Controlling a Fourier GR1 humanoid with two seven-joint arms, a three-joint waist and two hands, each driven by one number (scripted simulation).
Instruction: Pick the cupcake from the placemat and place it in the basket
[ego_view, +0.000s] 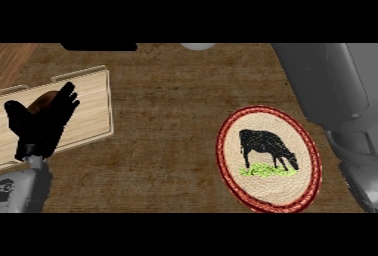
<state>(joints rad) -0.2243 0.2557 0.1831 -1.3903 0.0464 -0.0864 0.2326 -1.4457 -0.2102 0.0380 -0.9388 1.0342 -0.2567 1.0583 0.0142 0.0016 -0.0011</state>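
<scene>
The oval woven placemat (269, 157), red-rimmed with a black cow on it, lies at the right of the counter with nothing standing on it. A light wooden basket (88, 107) sits at the left edge. A brown rounded thing (47, 99), which may be the cupcake, shows inside the basket, mostly hidden behind my left hand. My left hand (38, 122) is open with its fingers up, over the basket's near part. Only my right arm's grey forearm (325, 80) shows, running along the right side above the placemat's edge; its hand is out of view.
A white rounded object (198, 46) and a dark flat object (100, 46) sit at the counter's far edge. A wooden strip (13, 57) borders the top left. Brown burlap-like counter (166, 130) stretches between the basket and the placemat.
</scene>
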